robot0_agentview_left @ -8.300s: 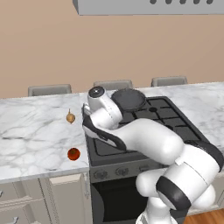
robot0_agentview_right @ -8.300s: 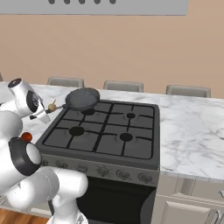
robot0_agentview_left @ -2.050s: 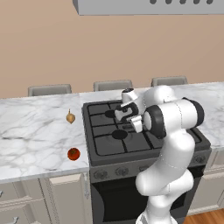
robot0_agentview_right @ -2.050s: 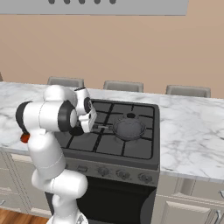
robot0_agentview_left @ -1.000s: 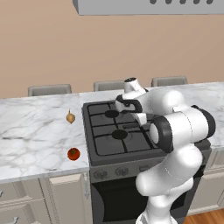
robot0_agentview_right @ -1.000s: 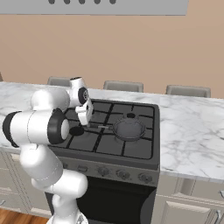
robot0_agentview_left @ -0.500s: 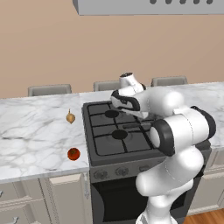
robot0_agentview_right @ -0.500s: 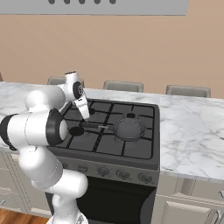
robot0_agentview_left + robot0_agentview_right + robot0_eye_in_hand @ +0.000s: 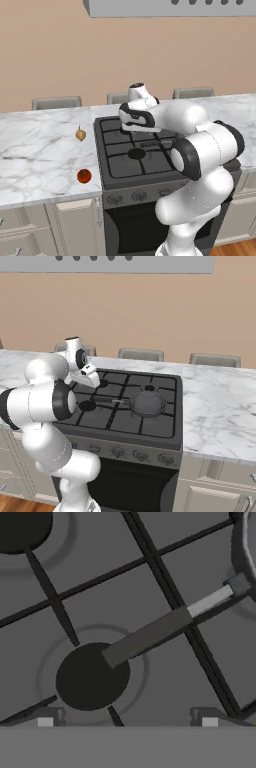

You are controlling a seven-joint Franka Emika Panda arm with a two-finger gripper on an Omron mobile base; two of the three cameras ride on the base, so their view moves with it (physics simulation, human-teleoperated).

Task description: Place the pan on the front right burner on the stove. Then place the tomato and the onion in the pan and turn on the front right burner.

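Observation:
The dark grey pan (image 9: 146, 404) sits on the front right burner's grate (image 9: 161, 419) of the black stove (image 9: 150, 431). Its long black handle (image 9: 107, 400) points left across the cooktop. My gripper (image 9: 91, 381) hangs open above the stove's left half, up and left of the handle's end and holding nothing. In the hand view the handle (image 9: 150, 634) runs diagonally over the front left burner cap (image 9: 91, 678), the pan's rim (image 9: 246, 547) is at the top right, and the gripper (image 9: 127, 719) stands wide. The onion (image 9: 80, 134) and the tomato (image 9: 84, 175) lie on the marble counter left of the stove (image 9: 120, 167).
A row of knobs (image 9: 140, 456) runs along the stove's front panel. The marble counter (image 9: 215, 406) stretches to either side. Grey chair backs (image 9: 140, 354) stand behind the counter, and a range hood (image 9: 170, 7) hangs overhead.
My gripper has risen and drawn back to the left, away from the pan's handle. It stays open. The pan rests still on the burner.

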